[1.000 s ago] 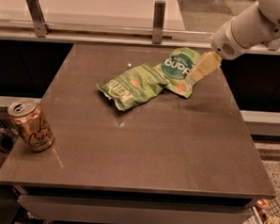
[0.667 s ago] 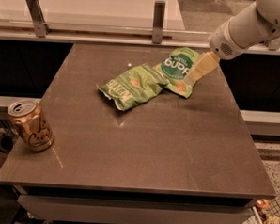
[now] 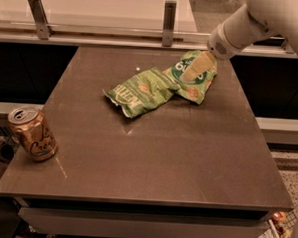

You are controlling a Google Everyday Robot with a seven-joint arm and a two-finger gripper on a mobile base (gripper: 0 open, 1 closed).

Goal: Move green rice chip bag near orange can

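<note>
The bright green rice chip bag [image 3: 199, 88] lies at the far right of the dark table [image 3: 162, 161], its dark round logo facing up. My gripper [image 3: 192, 73] reaches down from the upper right and sits over the middle of this bag, covering part of it. The orange can [image 3: 32, 134] stands upright at the table's near left edge, far from the bag and the gripper.
A duller green Kettle bag [image 3: 140, 90] lies just left of the rice chip bag, touching or overlapping its left edge. A rail with metal posts [image 3: 169, 22] runs behind the table. A dark gap drops off on each side of the table.
My gripper has moved left from the bag's right edge to over its middle. The bags and the can have not visibly shifted.
</note>
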